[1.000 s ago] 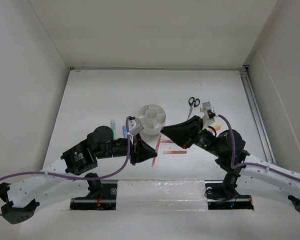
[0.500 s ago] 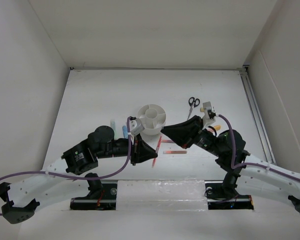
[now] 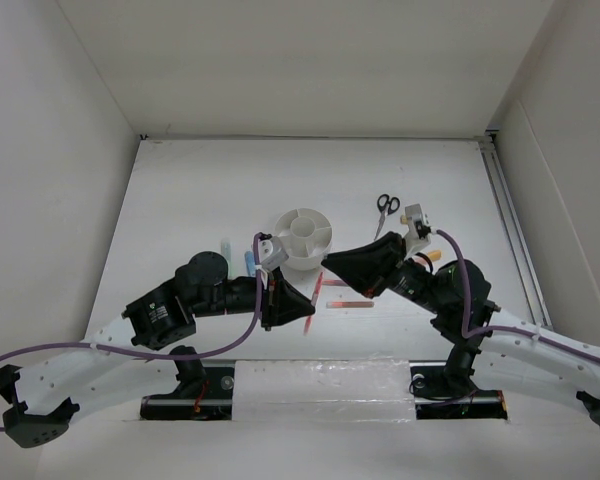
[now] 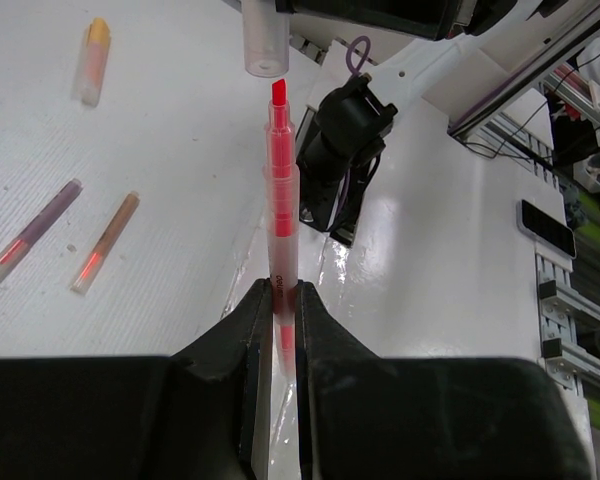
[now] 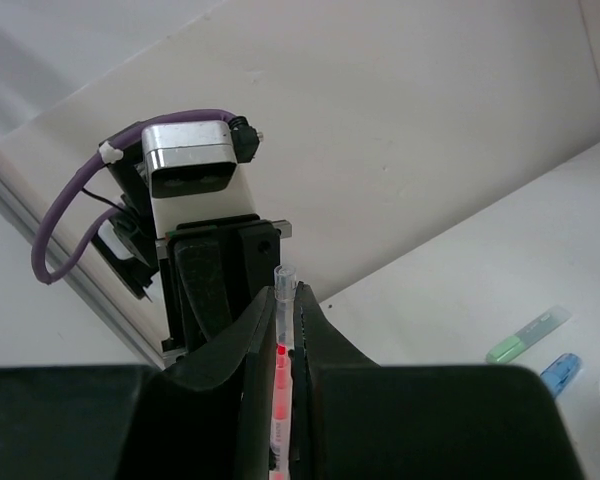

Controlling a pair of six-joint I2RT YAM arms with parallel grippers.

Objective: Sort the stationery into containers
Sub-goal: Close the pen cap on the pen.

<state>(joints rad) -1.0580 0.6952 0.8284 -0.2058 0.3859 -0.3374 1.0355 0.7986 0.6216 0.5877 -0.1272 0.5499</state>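
From above, the left gripper (image 3: 306,313) and right gripper (image 3: 328,263) are seen close together just in front of the white organizer (image 3: 304,237); the scissors (image 3: 385,206) lie apart to its right, and a thin pen (image 3: 348,303) lies between the arms. In the left wrist view, a red pen (image 4: 280,190) is clamped between the left jaws, its bare tip just short of a clear cap (image 4: 263,40); an orange-yellow marker (image 4: 93,60) lies on the table. In the right wrist view, the clear cap is pinched between the right jaws, the red tip just outside it; a green marker (image 5: 525,333) and a blue marker (image 5: 560,372) lie side by side.
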